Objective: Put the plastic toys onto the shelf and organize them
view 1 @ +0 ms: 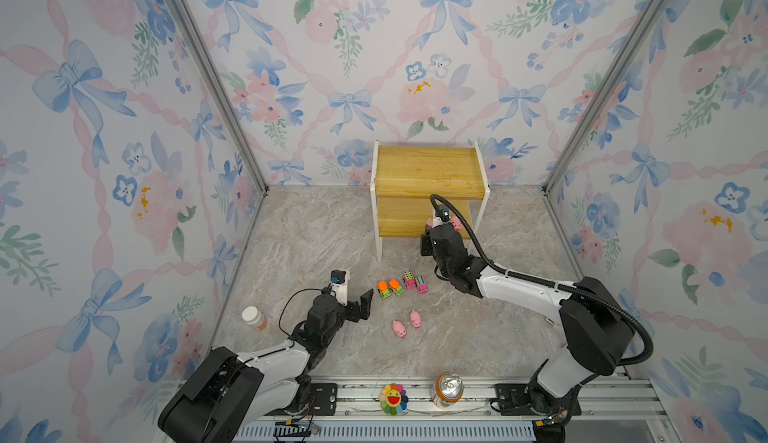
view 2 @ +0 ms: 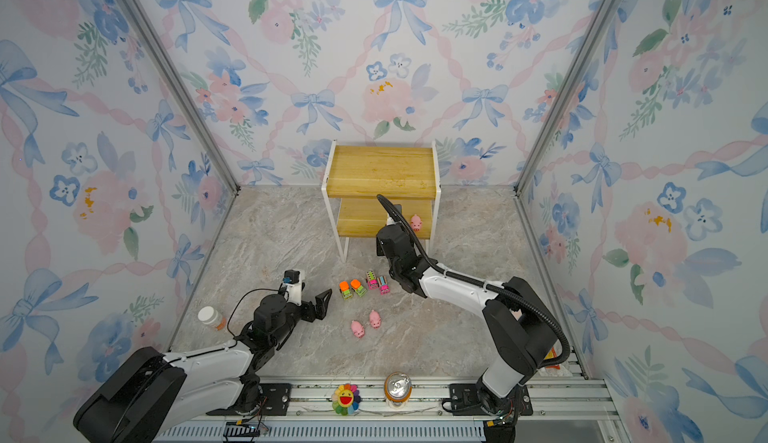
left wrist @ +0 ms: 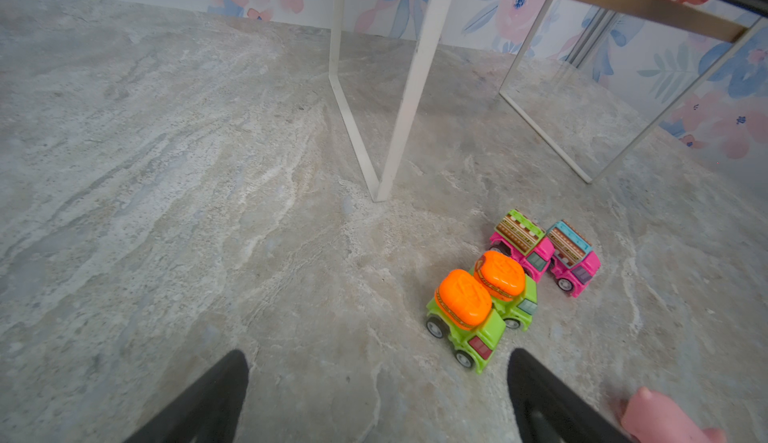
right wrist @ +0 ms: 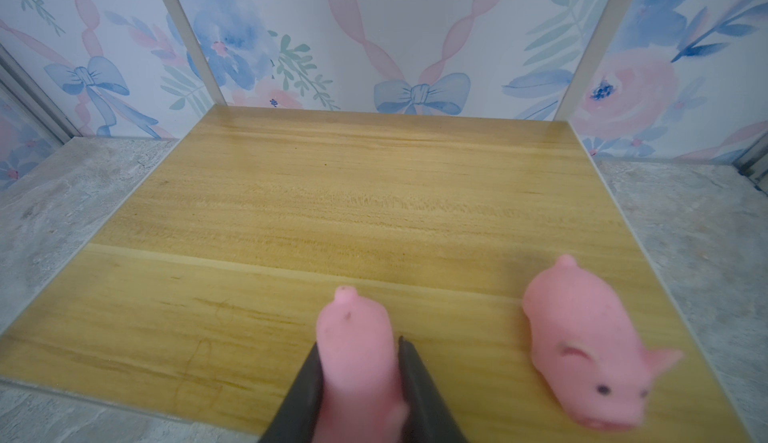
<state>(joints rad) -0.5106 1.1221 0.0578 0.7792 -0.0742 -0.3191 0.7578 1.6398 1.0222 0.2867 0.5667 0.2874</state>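
The right gripper (right wrist: 358,342) is reaching in over the lower board of the shelf (right wrist: 332,212) and is squeezing a small pink pig (right wrist: 353,362) between its two fingers, with the pig's tail end pointing toward the back wall; whether the pig is touching the wood I cannot tell. A second pig (right wrist: 582,357) is lying on the same board just beside it, near the front edge, facing outward. The left gripper (left wrist: 379,357) is hanging wide open, low over the bench (view 1: 311,233), just short of two green trucks (left wrist: 465,316) with orange tops, which are standing side by side and touching. Two pink trucks (left wrist: 571,254) with striped tops are standing just to their right. In a top view, two more pigs (view 1: 399,329) are lying on the bench, nearer the robot than the trucks, close together but apart
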